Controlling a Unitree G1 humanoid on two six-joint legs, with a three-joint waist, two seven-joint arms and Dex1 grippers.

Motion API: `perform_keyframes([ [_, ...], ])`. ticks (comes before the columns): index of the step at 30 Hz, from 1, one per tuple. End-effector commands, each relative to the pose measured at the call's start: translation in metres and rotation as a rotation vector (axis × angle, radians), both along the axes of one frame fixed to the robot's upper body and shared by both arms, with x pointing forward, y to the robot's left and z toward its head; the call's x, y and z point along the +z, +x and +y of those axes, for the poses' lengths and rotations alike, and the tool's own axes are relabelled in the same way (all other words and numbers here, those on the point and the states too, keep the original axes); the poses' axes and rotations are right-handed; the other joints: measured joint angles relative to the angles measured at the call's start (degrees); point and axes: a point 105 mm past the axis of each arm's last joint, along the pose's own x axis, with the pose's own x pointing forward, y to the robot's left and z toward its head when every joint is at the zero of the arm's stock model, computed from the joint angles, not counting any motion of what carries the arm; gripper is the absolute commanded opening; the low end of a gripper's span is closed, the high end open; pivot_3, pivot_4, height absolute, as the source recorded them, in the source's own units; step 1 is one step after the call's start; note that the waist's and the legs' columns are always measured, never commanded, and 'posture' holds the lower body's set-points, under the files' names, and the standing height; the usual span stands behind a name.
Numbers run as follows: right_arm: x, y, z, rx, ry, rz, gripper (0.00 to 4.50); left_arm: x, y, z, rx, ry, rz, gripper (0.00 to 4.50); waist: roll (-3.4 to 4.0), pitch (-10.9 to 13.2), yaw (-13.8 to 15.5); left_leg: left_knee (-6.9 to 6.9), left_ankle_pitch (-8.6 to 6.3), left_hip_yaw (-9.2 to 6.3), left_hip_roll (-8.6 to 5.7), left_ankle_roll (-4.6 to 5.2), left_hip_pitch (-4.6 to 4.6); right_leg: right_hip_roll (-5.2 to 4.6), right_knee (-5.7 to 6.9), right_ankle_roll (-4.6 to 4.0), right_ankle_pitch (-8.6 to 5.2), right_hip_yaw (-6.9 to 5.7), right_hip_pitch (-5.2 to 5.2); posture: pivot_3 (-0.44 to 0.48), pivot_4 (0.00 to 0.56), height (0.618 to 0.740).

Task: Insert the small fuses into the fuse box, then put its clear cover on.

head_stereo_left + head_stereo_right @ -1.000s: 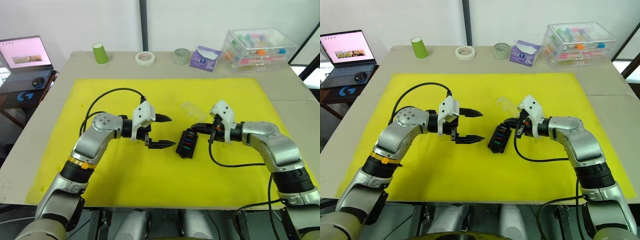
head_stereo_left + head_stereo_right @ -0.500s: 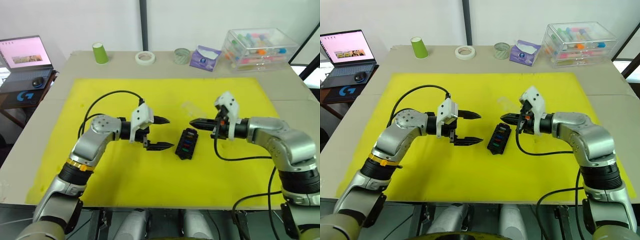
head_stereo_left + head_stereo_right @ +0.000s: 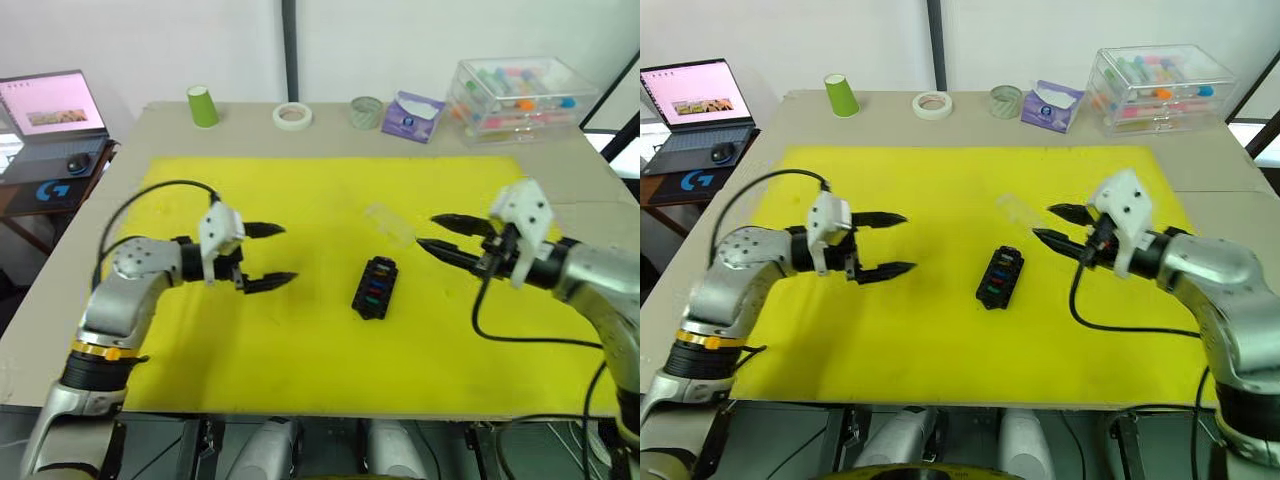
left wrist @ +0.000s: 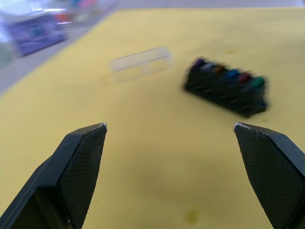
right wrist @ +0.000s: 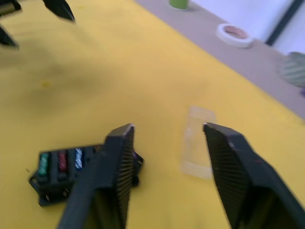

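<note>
The black fuse box (image 3: 376,287) lies in the middle of the yellow mat (image 3: 300,350), with a row of coloured small fuses (image 4: 232,74) seated in its slots. Just beyond it, flat on the mat, lies the clear cover (image 3: 388,223), apart from the box. My left gripper (image 3: 285,254) hovers well to the left of the box, open and empty. On the other side, to the right of the box and near the cover, my right gripper (image 3: 427,230) is open with nothing between its fingers. In the right wrist view the fuse box (image 5: 81,169) is partly hidden behind the left finger and the cover (image 5: 198,148), down on the mat, shows through the gap between the fingers.
Along the table's far edge stand a green cup (image 3: 202,105), a tape roll (image 3: 292,115), a second roll (image 3: 366,110), a purple tissue pack (image 3: 409,116) and a large clear storage box (image 3: 520,97). A laptop (image 3: 50,105) sits on a side stand at far left.
Both arms have drawn back from the fuse box, the left one leftward and the right one rightward. The right gripper, shut a second ago, has opened.
</note>
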Motion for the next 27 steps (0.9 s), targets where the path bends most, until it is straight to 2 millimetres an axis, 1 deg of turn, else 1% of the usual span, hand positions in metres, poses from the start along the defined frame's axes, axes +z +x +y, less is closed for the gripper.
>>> perform_keyframes([
  [1,0.007,-0.009,-0.03,-0.098,-0.021,-0.1,3.89,0.006,0.007,0.03,0.141,-0.017,-0.057,4.5,0.0,0.0,0.3,0.0,0.0,0.0,0.0,0.0,0.01,0.01,0.01,0.0,0.0,0.0,0.0,0.0,0.15,0.74],
  [2,0.002,-0.011,-0.04,-0.134,-0.04,-0.103,4.24,0.005,0.008,0.038,0.179,-0.022,-0.06,4.5,0.0,0.0,0.4,0.0,0.0,0.01,0.0,0.0,0.02,0.01,0.02,0.0,0.0,0.0,0.01,0.0,0.15,0.74],
  [3,-0.001,-0.013,-0.048,-0.17,-0.044,-0.11,4.48,0.004,0.009,0.045,0.217,-0.026,-0.066,4.5,0.0,0.0,0.4,0.02,0.0,0.01,0.0,0.0,0.02,0.02,0.02,0.0,0.0,0.01,0.01,0.0,0.15,0.74],
  [5,-0.005,-0.014,-0.06,-0.231,-0.013,-0.128,4.48,-0.001,0.011,0.056,0.287,-0.029,-0.077,4.5,0.0,0.0,0.4,0.02,0.0,0.01,0.0,0.0,0.04,0.03,0.03,0.0,0.0,0.01,0.04,0.0,0.15,0.74],
  [7,-0.007,-0.014,-0.066,-0.266,-0.001,-0.141,4.48,-0.003,0.011,0.062,0.331,-0.044,-0.08,4.5,0.02,0.0,0.3,0.01,0.0,0.03,0.01,0.0,0.07,0.02,0.06,0.0,0.0,0.04,0.03,0.0,0.15,0.74],
  [9,-0.016,-0.014,-0.075,-0.314,0.026,-0.141,4.48,-0.01,0.01,0.07,0.396,-0.073,-0.073,4.5,0.03,0.0,0.4,0.01,0.0,0.03,0.01,0.0,0.07,0.02,0.07,0.0,0.0,0.04,0.03,0.0,0.15,0.74],
  [11,-0.025,-0.014,-0.079,-0.335,0.038,-0.13,4.48,-0.017,0.007,0.074,0.442,-0.086,-0.066,4.5,0.04,0.0,0.3,0.0,0.0,0.03,0.01,0.0,0.07,0.02,0.05,0.0,0.0,0.04,0.04,0.0,0.15,0.74],
  [14,-0.026,-0.011,-0.08,-0.344,0.045,-0.141,4.48,-0.02,0.007,0.075,0.467,-0.092,-0.065,4.5,0.05,0.0,0.3,-0.02,0.0,0.03,0.01,0.0,0.1,0.02,0.06,0.0,0.0,0.05,0.05,0.0,0.15,0.74],
  [18,-0.02,-0.006,-0.087,-0.391,0.065,-0.171,4.48,-0.018,0.006,0.072,0.461,-0.103,-0.06,4.5,0.07,0.0,0.5,0.02,0.01,0.03,0.01,-0.01,0.1,0.02,0.11,0.0,0.0,0.05,0.06,0.0,0.15,0.74],
  [20,-0.022,-0.003,-0.08,-0.363,0.065,-0.136,4.48,-0.009,0.006,0.064,0.42,-0.144,-0.083,4.5,0.07,0.0,0.5,0.01,0.01,0.03,0.01,-0.01,0.1,0.02,0.1,0.0,0.0,0.05,0.06,0.0,0.15,0.74],
  [22,-0.02,0.002,-0.067,-0.333,0.076,-0.115,4.48,-0.007,0.005,0.052,0.36,-0.099,-0.048,4.5,0.06,0.0,0.4,0.01,0.01,0.02,0.01,-0.01,0.1,0.02,0.09,0.0,0.0,0.04,0.06,0.0,0.15,0.74],
  [24,-0.019,0.007,-0.052,-0.287,0.088,-0.095,4.48,0.008,0.002,0.032,0.243,-0.123,-0.027,4.5,0.07,0.0,0.4,0.02,0.01,0.02,0.01,-0.01,0.1,0.01,0.11,0.0,0.0,0.05,0.06,0.0,0.15,0.74],
  [27,-0.02,0.013,-0.041,-0.261,0.096,-0.07,4.48,0.026,-0.002,0.012,0.123,-0.156,-0.026,4.5,0.07,0.0,0.3,0.02,0.01,0.02,0.01,-0.01,0.1,0.01,0.11,0.0,0.0,0.05,0.06,0.0,0.15,0.74],
])
